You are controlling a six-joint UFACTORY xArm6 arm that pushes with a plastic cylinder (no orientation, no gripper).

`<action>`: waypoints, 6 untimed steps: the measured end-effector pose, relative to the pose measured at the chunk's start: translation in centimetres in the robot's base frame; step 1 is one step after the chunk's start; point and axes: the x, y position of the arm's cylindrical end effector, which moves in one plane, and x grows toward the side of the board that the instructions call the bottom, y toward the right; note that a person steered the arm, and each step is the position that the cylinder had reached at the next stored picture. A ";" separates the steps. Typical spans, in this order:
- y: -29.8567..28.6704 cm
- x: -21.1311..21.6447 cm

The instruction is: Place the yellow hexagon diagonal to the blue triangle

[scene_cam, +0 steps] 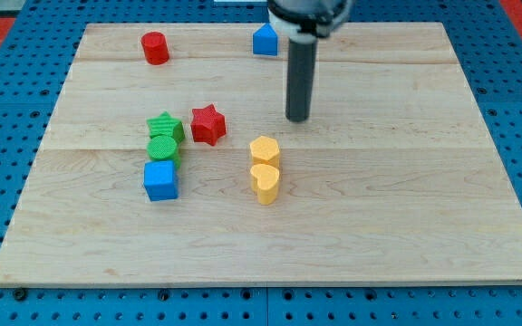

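Note:
The yellow hexagon (pixel 265 149) sits near the board's middle, touching a yellow heart-shaped block (pixel 265 183) just below it. The blue triangle-topped block (pixel 265 40) stands at the view's top, slightly left of the rod. My tip (pixel 297 119) is down on the board, up and to the right of the yellow hexagon, a short gap away and not touching it. The blue block is well above the tip.
A red cylinder (pixel 155 47) is at the top left. A red star (pixel 208 124) lies left of the hexagon. A green star (pixel 165 127), a green cylinder (pixel 163 148) and a blue cube (pixel 160 179) form a column at the left. The wooden board (pixel 406 226) rests on a blue pegboard.

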 end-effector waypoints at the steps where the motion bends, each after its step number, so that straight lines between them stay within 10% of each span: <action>1: -0.2 9.3; 3: -9.4 5.5; 6: 2.3 1.3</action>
